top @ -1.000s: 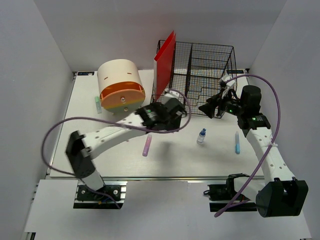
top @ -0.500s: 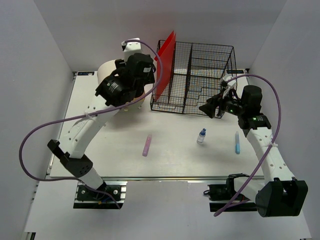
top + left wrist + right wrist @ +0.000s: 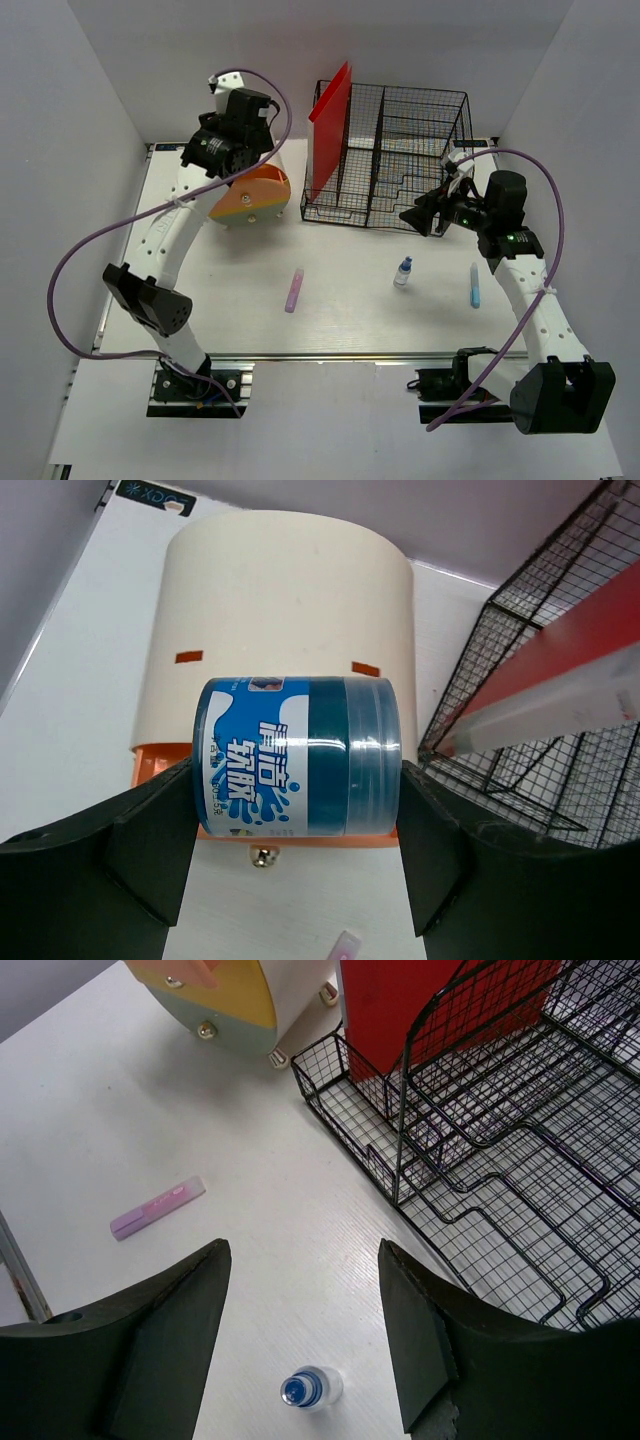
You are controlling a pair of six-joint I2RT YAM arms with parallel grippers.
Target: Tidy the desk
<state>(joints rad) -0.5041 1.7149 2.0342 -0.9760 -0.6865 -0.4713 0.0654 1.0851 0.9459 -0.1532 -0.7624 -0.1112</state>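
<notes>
The white desk (image 3: 230, 310) carries loose items. My left gripper (image 3: 298, 780) is shut on a blue canister (image 3: 300, 755) with a blue-and-white label, gripped across its ends. It hangs raised over the cream-and-orange drawer box (image 3: 285, 610) at the back left. From above, the left gripper (image 3: 215, 150) covers the box top (image 3: 255, 195) and the canister is hidden. My right gripper (image 3: 415, 218) stands open in front of the black wire basket (image 3: 400, 150). Nothing sits between its fingers (image 3: 160, 1340). Below it a small blue-capped bottle (image 3: 311, 1388) stands upright.
A red folder (image 3: 330, 125) stands in the basket's left slot. A pink stick (image 3: 294, 289) lies mid-desk and a blue stick (image 3: 474, 284) lies at the right. The bottle (image 3: 403, 271) stands between them. A metal rail (image 3: 330, 357) runs along the front edge.
My left arm has swung from the middle of the desk up and back-left to above the drawer box. The right arm has stayed where it was.
</notes>
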